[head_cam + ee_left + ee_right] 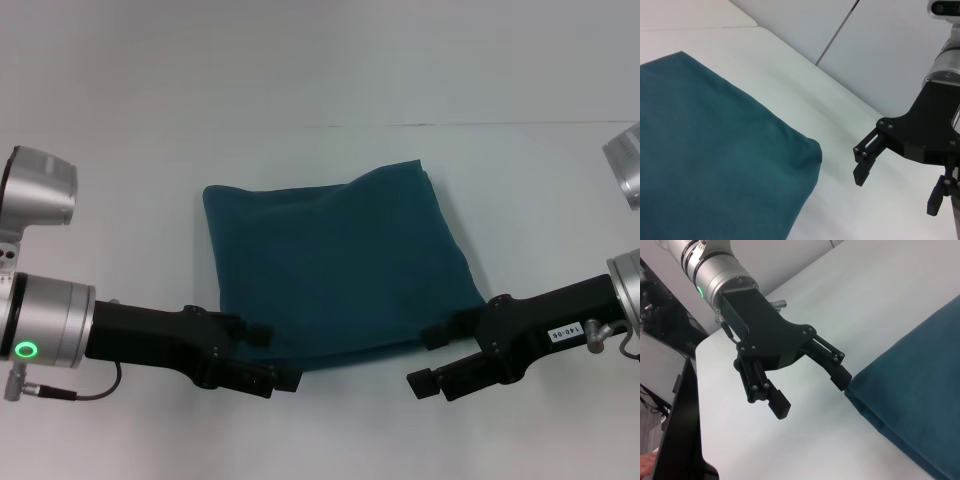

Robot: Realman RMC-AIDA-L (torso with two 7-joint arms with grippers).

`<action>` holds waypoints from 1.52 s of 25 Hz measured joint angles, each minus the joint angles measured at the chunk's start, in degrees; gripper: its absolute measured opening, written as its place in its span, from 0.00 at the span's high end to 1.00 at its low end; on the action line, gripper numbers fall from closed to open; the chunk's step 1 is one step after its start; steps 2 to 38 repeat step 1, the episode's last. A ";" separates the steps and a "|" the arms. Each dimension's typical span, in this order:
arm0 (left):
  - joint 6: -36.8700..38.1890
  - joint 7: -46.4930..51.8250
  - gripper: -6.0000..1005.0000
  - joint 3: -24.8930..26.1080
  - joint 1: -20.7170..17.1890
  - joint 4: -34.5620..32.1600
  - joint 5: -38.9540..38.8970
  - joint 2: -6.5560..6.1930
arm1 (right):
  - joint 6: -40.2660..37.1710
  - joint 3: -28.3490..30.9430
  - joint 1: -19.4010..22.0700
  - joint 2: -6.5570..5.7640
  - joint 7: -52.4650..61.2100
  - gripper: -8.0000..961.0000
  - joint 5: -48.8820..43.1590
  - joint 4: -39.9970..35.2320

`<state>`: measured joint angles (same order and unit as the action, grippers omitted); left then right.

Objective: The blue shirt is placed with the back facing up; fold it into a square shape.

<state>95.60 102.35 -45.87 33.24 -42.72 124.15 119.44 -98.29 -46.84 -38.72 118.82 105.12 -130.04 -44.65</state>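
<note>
1. The blue shirt [335,265] lies folded, roughly square, on the bench [120,160].
2. Left end effector [275,355] and right end effector [430,358] are released, empty (flanking its near edge).
3. Withdraw straight, snagging nothing.

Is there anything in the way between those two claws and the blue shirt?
Nothing visible. The blue shirt lies folded into a rough square on the white table. The left claw and the right claw are both open at its near corners, with only bare table between each claw and the cloth.
</note>
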 joint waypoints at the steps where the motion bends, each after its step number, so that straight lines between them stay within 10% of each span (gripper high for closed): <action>1: 0.14 -0.06 0.06 0.00 -0.01 0.00 -0.02 0.00 | -0.02 0.00 -0.04 0.00 0.00 0.07 0.01 0.00; 38: 0.14 -0.06 0.06 0.00 -0.01 0.00 -0.02 0.00 | -0.02 0.00 -0.04 0.00 0.00 0.07 0.01 0.00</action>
